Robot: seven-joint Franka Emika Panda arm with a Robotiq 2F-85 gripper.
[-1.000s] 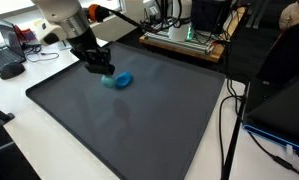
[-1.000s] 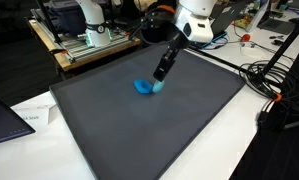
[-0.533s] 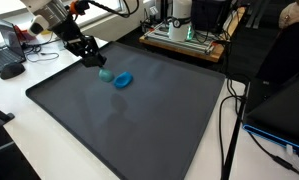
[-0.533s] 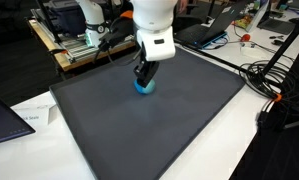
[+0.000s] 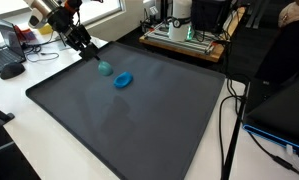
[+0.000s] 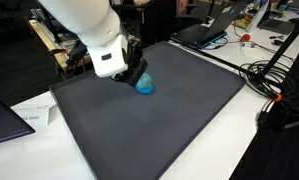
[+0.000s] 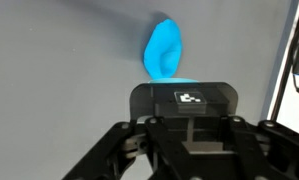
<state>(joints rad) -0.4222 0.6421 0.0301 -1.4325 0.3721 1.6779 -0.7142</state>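
A blue rubbery object [image 5: 123,79] lies on the dark grey mat [image 5: 139,135] near its far side, and also shows in the other exterior view [image 6: 146,86] and the wrist view [image 7: 164,50]. My gripper [image 5: 96,61] hangs just beside it, shut on a small teal object [image 5: 106,69] at its fingertips. In the wrist view only a thin cyan strip of the teal object [image 7: 175,80] peeks above a black block with a white marker; the fingertips are hidden. In an exterior view the arm covers most of the gripper [image 6: 137,77].
A rack of equipment [image 5: 184,33] stands behind the mat. Cables [image 5: 232,110] hang along one side, and more cables [image 6: 274,85] lie on the white table. A keyboard and mouse [image 5: 9,68] sit beyond the mat's corner. A laptop [image 6: 4,115] and a paper [image 6: 31,118] lie near another corner.
The arm has swung towards the mat's far corner, carrying the teal object a little away from the blue one. The blue object has stayed where it was.
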